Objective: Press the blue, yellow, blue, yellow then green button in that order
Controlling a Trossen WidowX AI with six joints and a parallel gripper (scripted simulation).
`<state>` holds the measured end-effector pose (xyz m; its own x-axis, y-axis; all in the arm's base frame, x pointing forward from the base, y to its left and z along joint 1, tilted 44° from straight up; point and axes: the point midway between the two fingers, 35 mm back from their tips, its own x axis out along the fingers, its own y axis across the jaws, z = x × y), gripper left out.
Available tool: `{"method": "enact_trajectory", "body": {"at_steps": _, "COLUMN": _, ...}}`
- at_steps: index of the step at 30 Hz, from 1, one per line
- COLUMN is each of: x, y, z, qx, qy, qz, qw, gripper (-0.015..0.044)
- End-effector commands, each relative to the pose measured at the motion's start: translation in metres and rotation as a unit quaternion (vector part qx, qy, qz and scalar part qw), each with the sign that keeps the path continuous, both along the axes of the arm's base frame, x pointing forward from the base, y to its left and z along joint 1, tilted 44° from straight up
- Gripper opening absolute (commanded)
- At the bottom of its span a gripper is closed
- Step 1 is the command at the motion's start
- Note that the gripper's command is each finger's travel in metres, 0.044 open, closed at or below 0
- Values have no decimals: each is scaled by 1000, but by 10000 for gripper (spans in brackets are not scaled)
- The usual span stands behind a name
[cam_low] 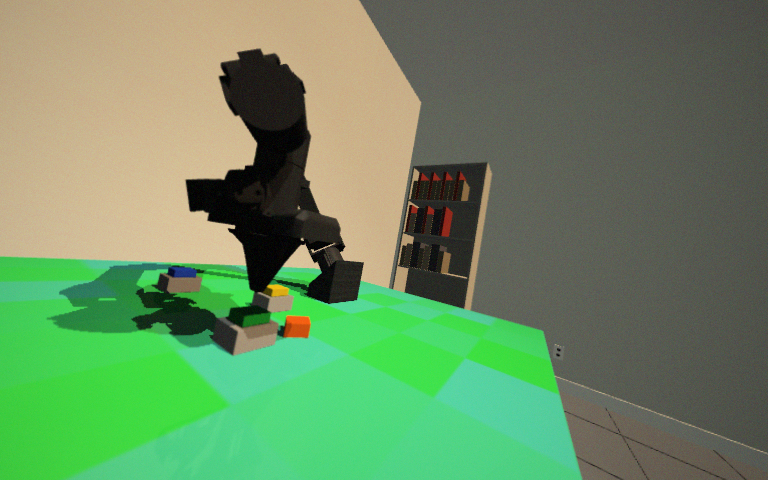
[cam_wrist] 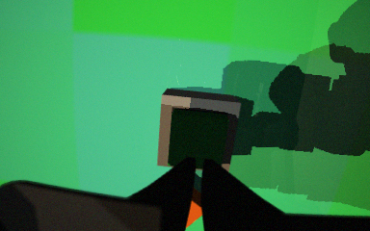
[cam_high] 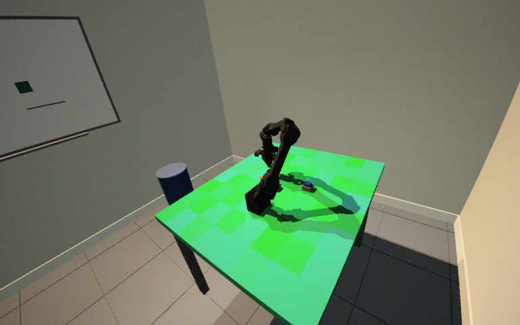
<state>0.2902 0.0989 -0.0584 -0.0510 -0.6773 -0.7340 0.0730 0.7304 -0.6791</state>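
- Clearly, the tool (cam_high: pixel 269 165) (cam_low: pixel 258 288) (cam_wrist: pixel 198 166) is closed, just above the green button (cam_low: pixel 249 316) (cam_wrist: pixel 198 135).
- Exterior view, from green: blue button (cam_high: pixel 307 184) (cam_low: pixel 181 272) at eleven o'clock, yellow button (cam_low: pixel 276 290) at one, orange block (cam_high: pixel 261 178) (cam_low: pixel 297 327) (cam_wrist: pixel 194 215) near three.

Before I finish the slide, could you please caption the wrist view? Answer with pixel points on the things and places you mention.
Closed fingers reach over the green button (cam_wrist: pixel 198 135), orange block (cam_wrist: pixel 195 215) behind.

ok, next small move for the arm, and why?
Probably lower the closed black gripper straight down onto the square green push-button: in the wrist view its fingertips overlap the cap's near edge, and the exterior view shows the cap standing proud of its housing.
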Motion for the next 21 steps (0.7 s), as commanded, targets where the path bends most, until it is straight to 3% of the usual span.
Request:
{"method": "enact_trajectory", "body": {"at_steps": 1, "x": 1, "y": -2, "z": -3, "qx": 0, "qy": -3, "qz": 6, "qw": 1000, "gripper": 20}}
{"method": "enact_trajectory", "body": {"at_steps": 21, "x": 0, "y": -22, "z": -24, "qx": 0, "qy": -3, "qz": 6, "qw": 1000, "gripper": 20}}
